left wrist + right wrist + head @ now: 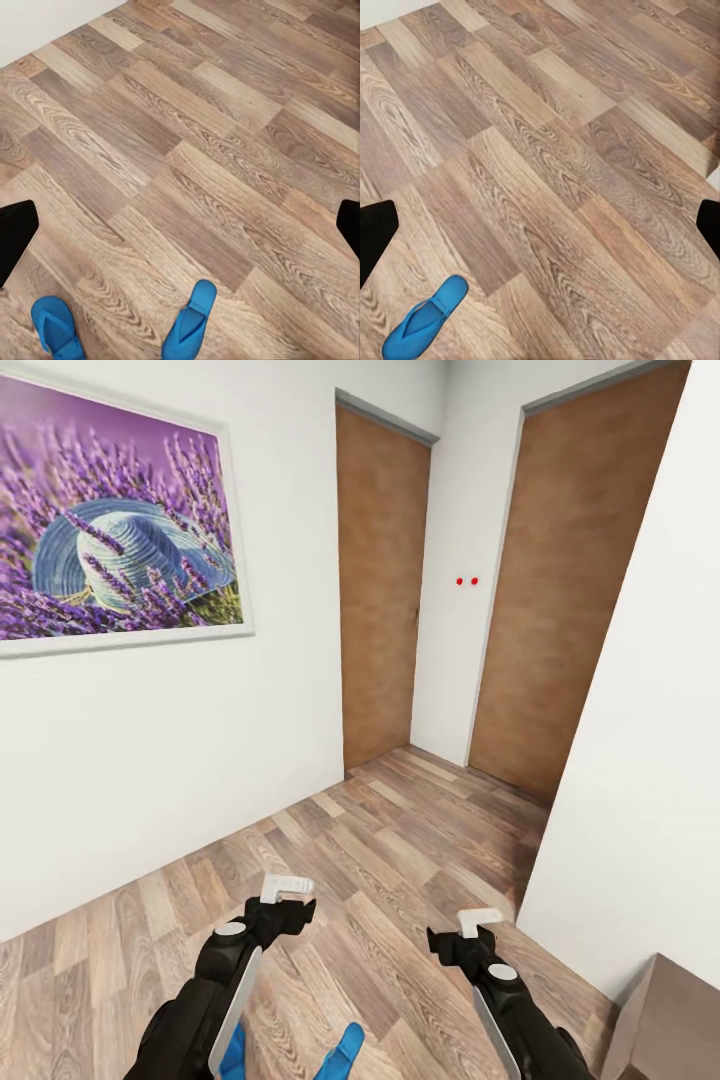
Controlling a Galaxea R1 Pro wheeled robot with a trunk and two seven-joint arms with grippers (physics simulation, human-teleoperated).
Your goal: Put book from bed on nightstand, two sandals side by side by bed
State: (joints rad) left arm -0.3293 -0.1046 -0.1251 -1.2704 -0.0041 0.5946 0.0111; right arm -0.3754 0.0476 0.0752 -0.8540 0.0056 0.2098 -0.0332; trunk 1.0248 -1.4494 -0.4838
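Two bright blue sandals lie on the wood-plank floor just in front of me, toes pointing away. One sandal (345, 1050) (191, 319) (426, 317) lies in the open between my arms. The other sandal (233, 1055) (56, 326) is partly hidden behind my left arm. My left gripper (290, 900) hangs open above the floor, ahead of the sandals, with its dark fingers (15, 232) wide apart and nothing between them. My right gripper (468, 932) is open too, with fingers (375, 232) spread. The book, the bed and the nightstand are out of view.
I face a white-walled corner with two closed brown doors (380, 590) (575, 580). A lavender picture (115, 525) hangs on the left wall. A white wall (650, 760) stands close on the right, with the corner of a brown piece of furniture (670, 1020) at its foot.
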